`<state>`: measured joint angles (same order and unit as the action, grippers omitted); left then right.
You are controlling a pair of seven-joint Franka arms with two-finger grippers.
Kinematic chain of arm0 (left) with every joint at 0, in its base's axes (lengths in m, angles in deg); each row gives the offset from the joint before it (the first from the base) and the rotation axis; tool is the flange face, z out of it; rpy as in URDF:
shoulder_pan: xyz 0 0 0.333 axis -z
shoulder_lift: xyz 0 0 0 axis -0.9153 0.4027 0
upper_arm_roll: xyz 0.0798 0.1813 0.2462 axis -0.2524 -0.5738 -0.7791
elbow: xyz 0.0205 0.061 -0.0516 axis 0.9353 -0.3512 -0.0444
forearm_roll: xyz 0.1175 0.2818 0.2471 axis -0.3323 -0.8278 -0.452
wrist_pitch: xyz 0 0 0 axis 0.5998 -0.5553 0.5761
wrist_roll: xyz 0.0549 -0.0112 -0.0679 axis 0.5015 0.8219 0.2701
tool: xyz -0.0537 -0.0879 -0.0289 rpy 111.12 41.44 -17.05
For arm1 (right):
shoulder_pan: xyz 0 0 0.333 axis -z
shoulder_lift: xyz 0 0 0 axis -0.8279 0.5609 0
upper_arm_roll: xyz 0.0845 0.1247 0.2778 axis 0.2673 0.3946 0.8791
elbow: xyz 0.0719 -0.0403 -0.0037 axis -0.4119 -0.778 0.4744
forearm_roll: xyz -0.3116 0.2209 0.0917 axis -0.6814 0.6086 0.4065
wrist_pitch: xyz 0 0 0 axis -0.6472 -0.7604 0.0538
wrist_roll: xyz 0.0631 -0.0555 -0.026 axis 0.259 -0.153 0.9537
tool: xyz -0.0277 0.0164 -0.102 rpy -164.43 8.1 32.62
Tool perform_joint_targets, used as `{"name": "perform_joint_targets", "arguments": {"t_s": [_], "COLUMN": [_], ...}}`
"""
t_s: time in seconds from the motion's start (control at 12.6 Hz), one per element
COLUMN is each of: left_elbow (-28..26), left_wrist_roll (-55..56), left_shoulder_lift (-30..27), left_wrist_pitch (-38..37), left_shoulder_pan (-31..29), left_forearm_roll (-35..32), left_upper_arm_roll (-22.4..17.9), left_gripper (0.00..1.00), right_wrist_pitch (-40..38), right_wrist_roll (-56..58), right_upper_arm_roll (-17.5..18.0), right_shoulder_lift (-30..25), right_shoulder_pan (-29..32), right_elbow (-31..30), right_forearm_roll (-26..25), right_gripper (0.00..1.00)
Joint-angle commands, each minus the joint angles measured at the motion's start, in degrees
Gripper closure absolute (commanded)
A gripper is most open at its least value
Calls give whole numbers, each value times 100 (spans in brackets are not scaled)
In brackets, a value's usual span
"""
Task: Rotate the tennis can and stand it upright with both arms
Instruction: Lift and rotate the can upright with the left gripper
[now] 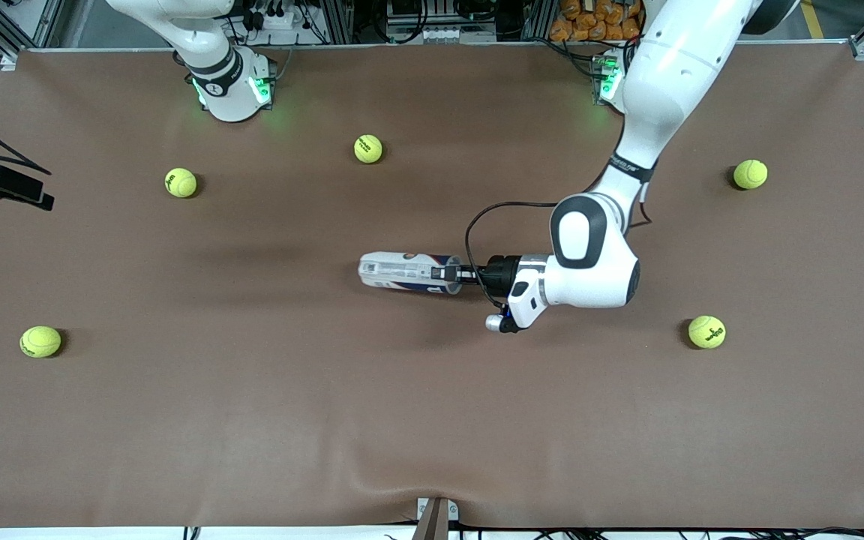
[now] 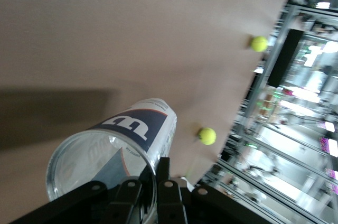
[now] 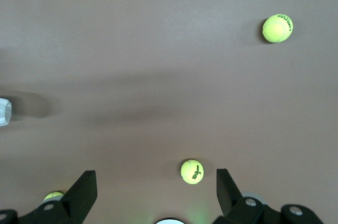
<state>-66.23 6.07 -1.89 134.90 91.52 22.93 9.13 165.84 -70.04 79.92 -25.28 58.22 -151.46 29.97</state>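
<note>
The bench (image 1: 252, 420) spreads brown beneath me. My left jaws (image 1: 453, 275) are clamped on the rim of the tennis can (image 1: 402, 271), which is held sideways in the air above mid-bench. My right jaws (image 3: 156, 195) wait high over the bench, spread wide and empty. Five tennis balls (image 1: 367, 148) sit scattered, well apart.

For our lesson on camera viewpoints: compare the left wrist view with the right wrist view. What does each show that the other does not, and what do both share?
Only the left wrist view: the left hand shut on the rim of the tennis can, its open mouth and navy label, plus the metal framing past the table edge.
Only the right wrist view: the right hand, fingers wide open, holding nothing.
Both: the brown table cover and yellow-green tennis balls.
</note>
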Motion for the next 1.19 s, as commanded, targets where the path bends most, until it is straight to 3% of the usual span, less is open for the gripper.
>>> {"name": "perform_joint_targets", "arguments": {"t_s": [0.0,0.24,0.48,0.96,1.11], "left_elbow": [434,515,707,1060,1060], "left_wrist_roll": [1232,2296,3807,5858,6297], "left_shoulder_lift": [-72,-369,-564,-564,-538], "left_wrist_pitch": [32,5,-73,-1215,-1287], "left_shoulder_pan": [57,179,435,1224,1480], "left_forearm_roll": [-1122,-2001,-3511,-5894,-6353], "left_upper_arm_roll": [-6,65,65,39,12], "left_gripper": [100,100,100,100,100], "right_wrist_pitch": [0,-183,-307,-396,-396], "right_wrist_roll": [-128,-251,-322,-340,-340], "right_upper_arm_roll": [4,-5,4,66,66], "right_shoulder_lift": [-213,-195,-230,-573,-565], "right_shoulder_pan": [-5,21,-5,3,3], "right_elbow": [14,207,268,225,225], "right_forearm_roll": [31,-13,5,-4,-4], "right_gripper": [0,0,0,0,0]}}
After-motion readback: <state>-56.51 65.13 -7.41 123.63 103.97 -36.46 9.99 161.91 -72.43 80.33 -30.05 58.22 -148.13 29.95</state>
